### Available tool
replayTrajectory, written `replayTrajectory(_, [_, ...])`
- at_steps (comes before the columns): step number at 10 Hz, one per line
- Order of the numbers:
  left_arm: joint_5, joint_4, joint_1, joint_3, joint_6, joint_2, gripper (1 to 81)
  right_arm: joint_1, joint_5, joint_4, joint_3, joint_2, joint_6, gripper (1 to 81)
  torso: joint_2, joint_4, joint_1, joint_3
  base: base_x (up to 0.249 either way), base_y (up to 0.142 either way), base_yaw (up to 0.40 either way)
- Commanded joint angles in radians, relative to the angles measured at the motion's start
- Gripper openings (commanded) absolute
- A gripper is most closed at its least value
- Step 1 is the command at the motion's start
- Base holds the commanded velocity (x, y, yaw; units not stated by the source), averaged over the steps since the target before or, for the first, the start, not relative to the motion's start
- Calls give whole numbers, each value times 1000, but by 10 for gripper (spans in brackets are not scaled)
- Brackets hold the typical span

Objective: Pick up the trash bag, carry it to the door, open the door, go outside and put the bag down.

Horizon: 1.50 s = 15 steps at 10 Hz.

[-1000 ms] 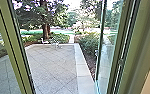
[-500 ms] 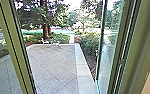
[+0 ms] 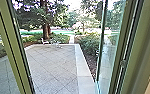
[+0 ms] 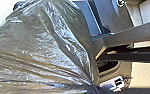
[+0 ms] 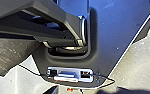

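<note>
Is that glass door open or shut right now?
Open: the glass door stands swung out at an angle on the right, leaving a gap onto the paved yard.

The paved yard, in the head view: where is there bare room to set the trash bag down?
The widest bare patch is the paving between the left frame post and the pale stone strip. It is more crowded at the far edge, with pale furniture, and right of the strip, with bushes.
</note>
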Motion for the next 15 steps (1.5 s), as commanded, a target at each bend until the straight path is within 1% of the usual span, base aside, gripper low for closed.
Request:
replayTrajectory(1, [50,6,-54,3,5,-2,10,51,-50,-6,6,10,-1,811,0,0,0,0,86,0,0])
replayTrajectory(15, [53,7,-54,3,5,-2,10,54,-50,-9,6,11,-3,811,0,0,0,0,88,0,0])
